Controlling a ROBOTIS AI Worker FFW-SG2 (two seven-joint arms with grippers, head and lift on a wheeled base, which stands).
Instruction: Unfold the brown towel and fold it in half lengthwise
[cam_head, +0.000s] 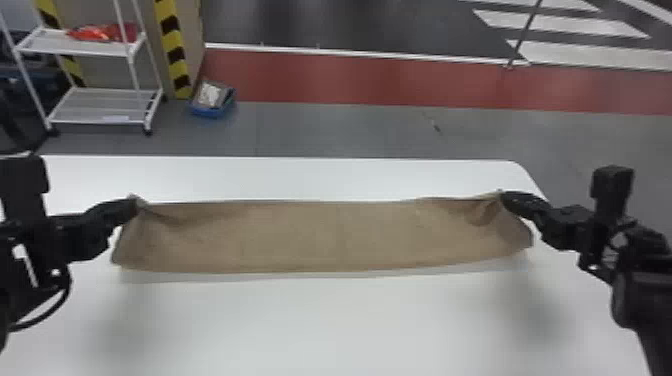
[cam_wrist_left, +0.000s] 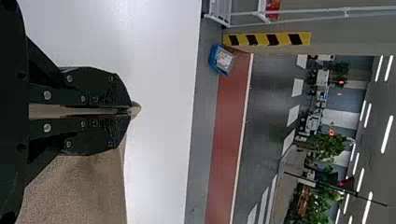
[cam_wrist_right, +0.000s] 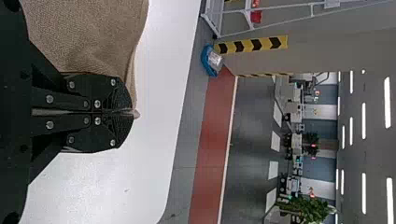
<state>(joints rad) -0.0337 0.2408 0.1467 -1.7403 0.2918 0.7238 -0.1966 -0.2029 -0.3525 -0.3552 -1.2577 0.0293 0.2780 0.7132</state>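
My left gripper is pressed together on the far left corner of the brown towel, and a small tip of cloth pokes out past the fingertips. My right gripper pinches the far right corner the same way. Between them the towel stretches across the table as a long, wide band, its far edge nearly straight, with creases gathering toward each of my grips. A thin shadow runs along its near edge; I can't tell how much of the cloth touches the surface. The tabletop is white and smooth, with a rounded far right corner.

Past the table lies grey floor, then a red strip edged by a white line, and beyond that dark floor with broad white stripes toward the right. A white rack stands on the far left, something red-orange on its upper shelf. Beside it rises a yellow-and-black striped post, with a blue bin on the floor near its foot. My wrist views also take in green plants and bright ceiling lights deeper in the room.
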